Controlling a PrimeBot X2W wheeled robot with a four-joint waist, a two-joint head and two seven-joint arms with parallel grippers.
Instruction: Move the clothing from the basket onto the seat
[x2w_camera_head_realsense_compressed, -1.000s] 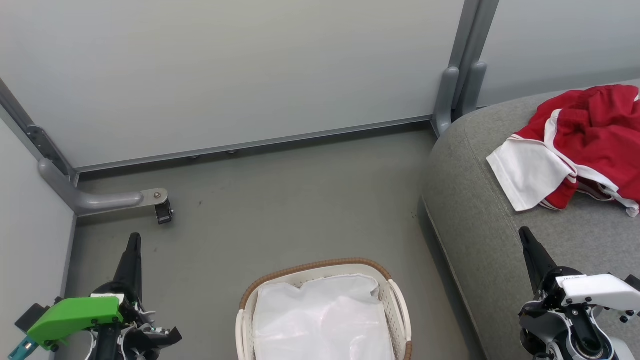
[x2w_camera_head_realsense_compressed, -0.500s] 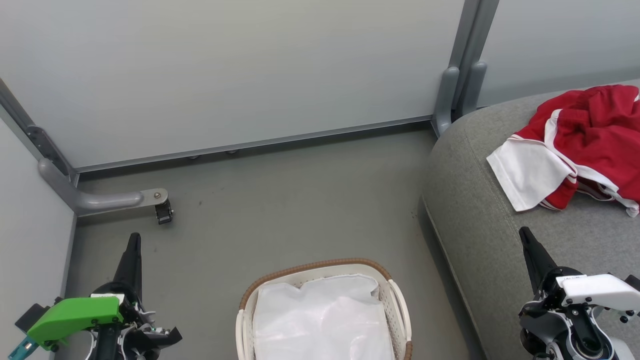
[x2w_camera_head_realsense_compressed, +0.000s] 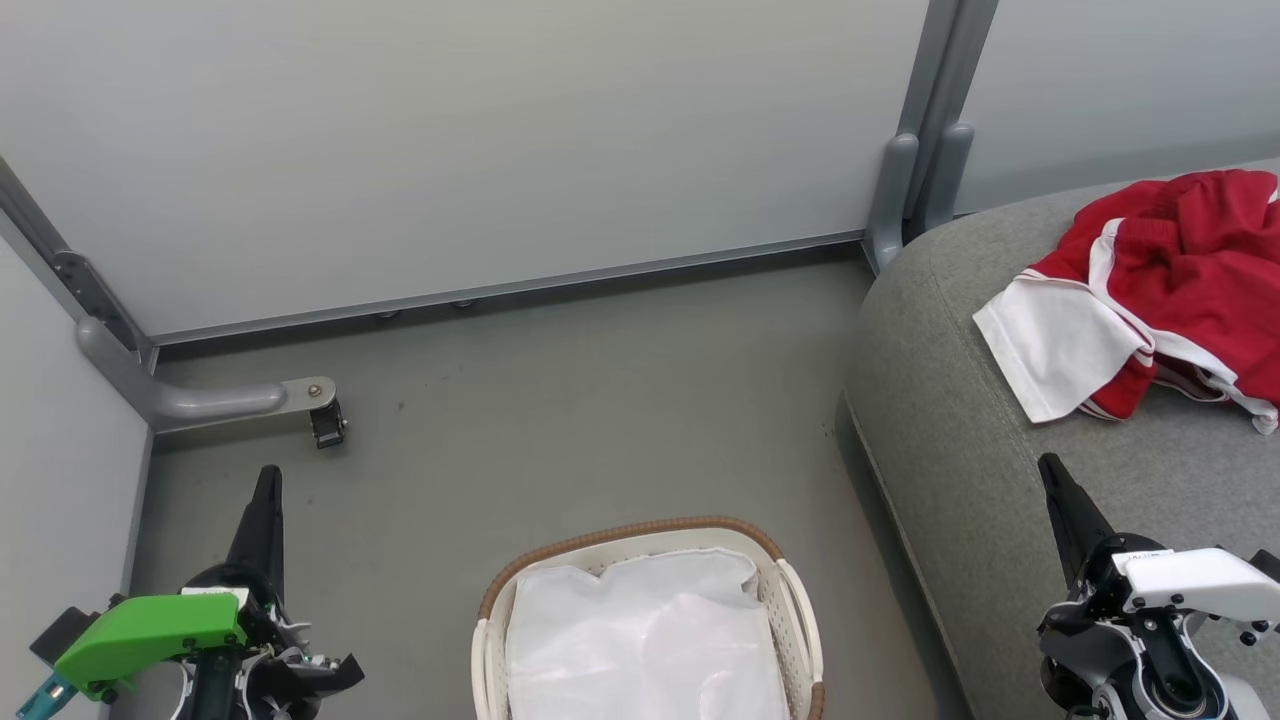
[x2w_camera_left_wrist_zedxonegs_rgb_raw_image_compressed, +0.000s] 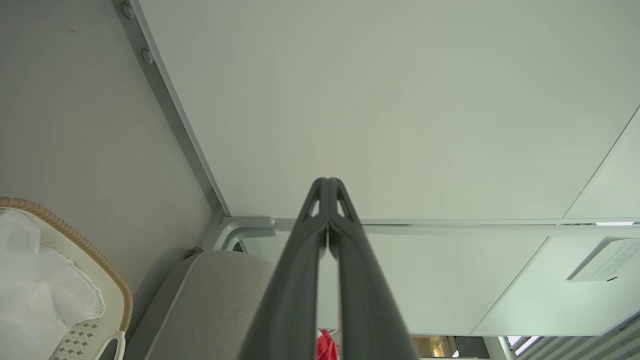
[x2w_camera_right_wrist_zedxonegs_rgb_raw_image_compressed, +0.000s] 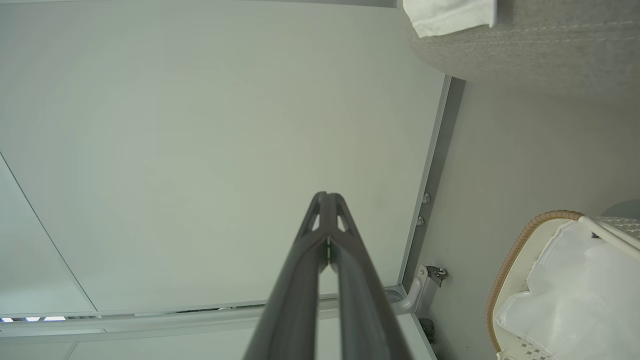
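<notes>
The red clothing with white trim and a white panel lies crumpled on the grey seat at the right. Bottom centre on the floor stands the white basket with a brown rim, holding just its white liner. My left gripper is shut and empty, left of the basket. My right gripper is shut and empty, over the seat's front edge, below the clothing. Both wrist views show fingertips pressed together. A white corner of the clothing lies on the seat.
Grey partition walls enclose the floor behind and to the left. A metal foot with a small caster juts out at the left, a post base at the seat's back corner. Open grey floor lies between basket and wall.
</notes>
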